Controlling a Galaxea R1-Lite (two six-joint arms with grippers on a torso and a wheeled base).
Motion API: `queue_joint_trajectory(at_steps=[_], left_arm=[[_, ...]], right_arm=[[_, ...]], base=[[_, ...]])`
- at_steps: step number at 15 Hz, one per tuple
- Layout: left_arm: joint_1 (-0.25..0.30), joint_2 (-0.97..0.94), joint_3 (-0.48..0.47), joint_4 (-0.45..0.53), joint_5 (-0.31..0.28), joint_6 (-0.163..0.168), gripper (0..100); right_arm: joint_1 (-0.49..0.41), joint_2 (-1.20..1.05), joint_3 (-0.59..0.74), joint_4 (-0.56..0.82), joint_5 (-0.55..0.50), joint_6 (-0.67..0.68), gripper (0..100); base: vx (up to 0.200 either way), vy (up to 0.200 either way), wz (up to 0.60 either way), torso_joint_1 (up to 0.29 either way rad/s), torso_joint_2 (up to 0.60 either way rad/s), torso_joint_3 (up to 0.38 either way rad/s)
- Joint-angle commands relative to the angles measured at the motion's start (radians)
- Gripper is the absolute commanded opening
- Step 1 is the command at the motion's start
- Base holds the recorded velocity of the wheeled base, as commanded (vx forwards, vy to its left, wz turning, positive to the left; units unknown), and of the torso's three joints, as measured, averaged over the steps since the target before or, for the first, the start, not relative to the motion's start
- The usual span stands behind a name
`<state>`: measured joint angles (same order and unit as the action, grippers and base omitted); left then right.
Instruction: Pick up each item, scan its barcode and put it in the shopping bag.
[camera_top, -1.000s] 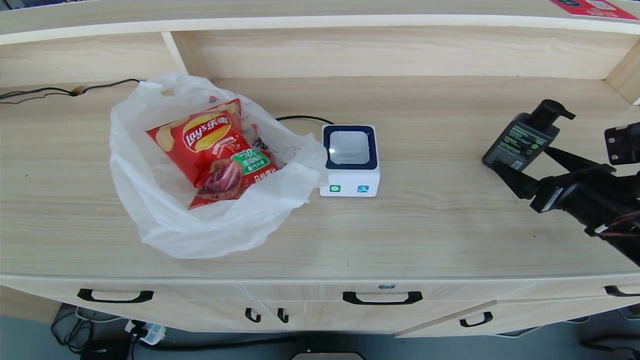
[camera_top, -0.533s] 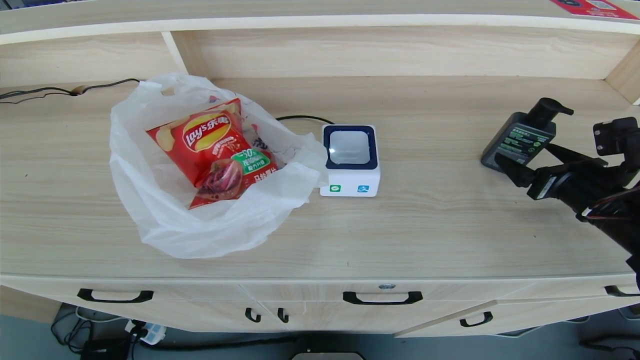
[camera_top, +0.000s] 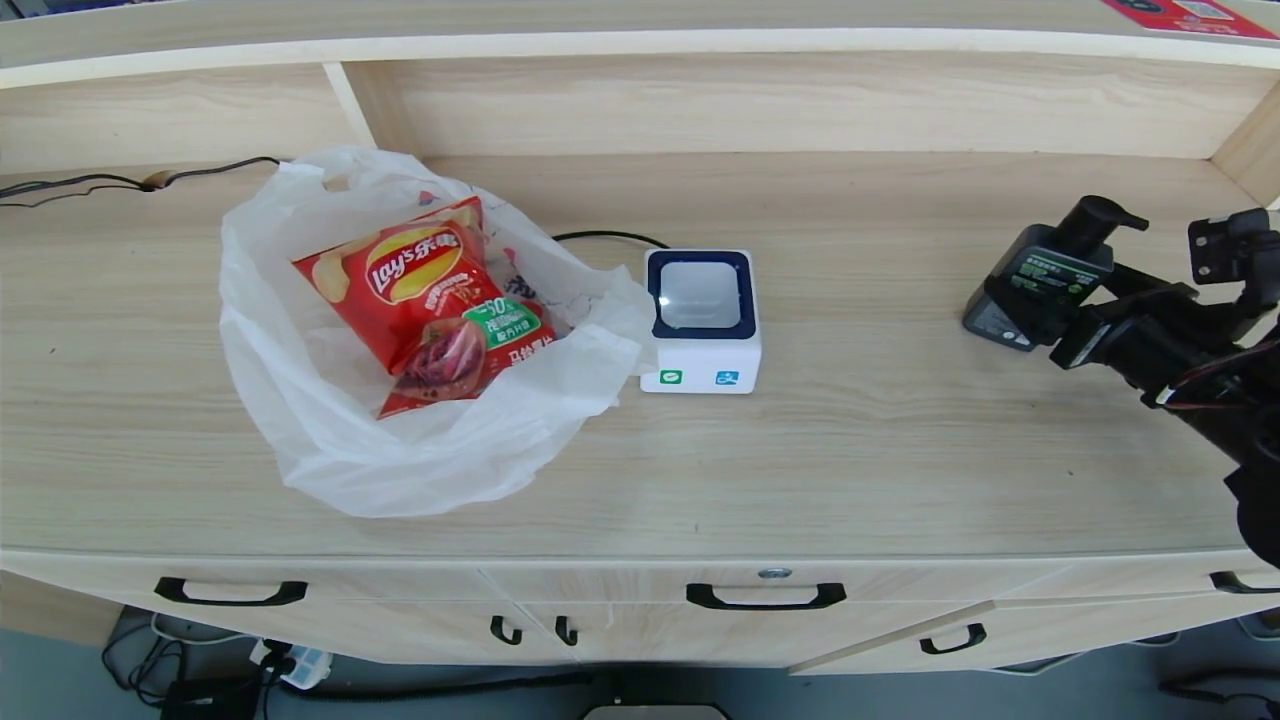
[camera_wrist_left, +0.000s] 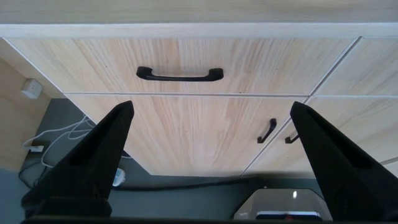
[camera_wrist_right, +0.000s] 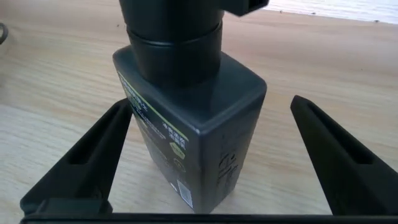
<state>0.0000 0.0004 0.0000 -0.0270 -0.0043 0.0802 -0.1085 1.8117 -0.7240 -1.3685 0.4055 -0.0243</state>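
1. Shopping bag (camera_top: 330, 440), white thin plastic, lies open on the left of the pale wooden counter (camera_top: 850, 470).
2. Red crisp packet (camera_top: 425, 300) rests inside the bag.
3. White cube scanner with a dark blue top (camera_top: 700, 345) sits just beside the bag's right edge.
4. Dark grey pump bottle (camera_top: 1040, 275) stands on the counter's right end, well apart from the scanner.
5. Right gripper (camera_wrist_right: 211, 106) has its jaws wide on either side of the bottle, with gaps both sides.
6. Left gripper (camera_wrist_left: 211, 109), jaws wide and holding nothing, faces the wooden drawer fronts (camera_wrist_left: 186, 124).
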Motion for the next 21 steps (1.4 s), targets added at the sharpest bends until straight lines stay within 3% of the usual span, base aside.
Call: queue_joint_trajectory(at_steps=[1,9,12,16,21], left_arm=[[0.000,0.000,0.000,-0.001,0.000,0.003,100],[0.000,0.000,0.000,-0.001,-0.002,0.015,100],[0.000,0.000,0.000,-0.002,-0.002,0.015,100],[-0.002,0.000,0.000,-0.001,-0.002,0.015,100],[0.000,0.000,0.000,0.001,-0.002,0.015,100]], right_arm=[[0.003,0.018,-0.014,-0.004,0.001,0.007,100],[0.041,-0.060,0.135,-0.061,-0.008,0.004,100],[0.046,-0.066,0.127,-0.066,-0.013,0.004,100],[0.115,-0.095,0.137,-0.066,-0.056,0.007,100],[0.118,-0.071,0.149,-0.066,-0.059,0.004,100]], base=[[0.000,0.000,0.00,0.000,0.00,0.000],[0.000,0.000,0.00,0.000,0.00,0.000],[0.000,0.000,0.00,0.000,0.00,0.000],[0.000,0.000,0.00,0.000,0.00,0.000],[0.000,0.000,0.00,0.000,0.00,0.000]])
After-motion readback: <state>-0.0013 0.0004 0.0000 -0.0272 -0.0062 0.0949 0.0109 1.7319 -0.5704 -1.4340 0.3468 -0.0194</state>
